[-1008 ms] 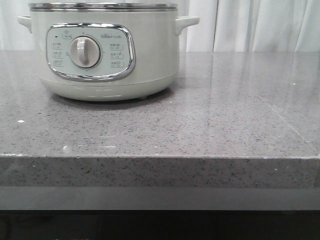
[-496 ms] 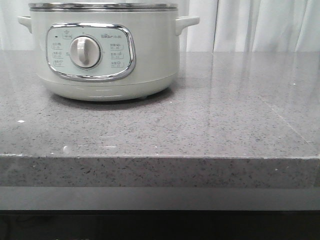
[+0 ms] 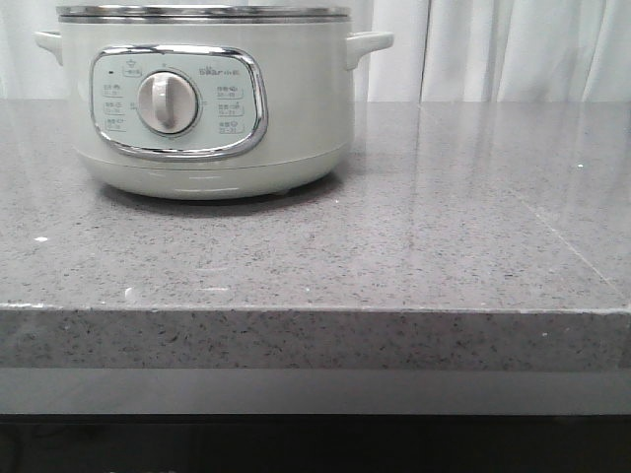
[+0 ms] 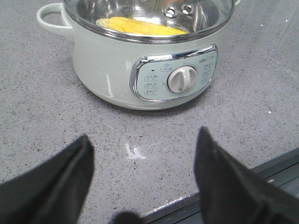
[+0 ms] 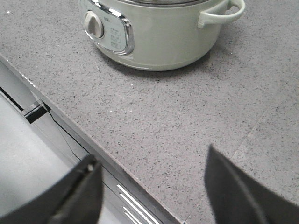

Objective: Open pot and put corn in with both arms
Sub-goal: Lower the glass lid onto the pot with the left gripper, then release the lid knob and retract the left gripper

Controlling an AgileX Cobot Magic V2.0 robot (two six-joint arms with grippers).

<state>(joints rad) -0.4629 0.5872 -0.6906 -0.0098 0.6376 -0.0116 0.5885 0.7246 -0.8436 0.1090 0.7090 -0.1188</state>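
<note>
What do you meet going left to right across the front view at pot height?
Pot's left side handle → control panel → silver dial → pot's right side handle → white curtain behind the bare grey countertop. No tool shows in this view.

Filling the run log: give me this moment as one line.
corn: inside pot | left gripper: open, empty, short of pot | right gripper: open, empty, over counter edge
</note>
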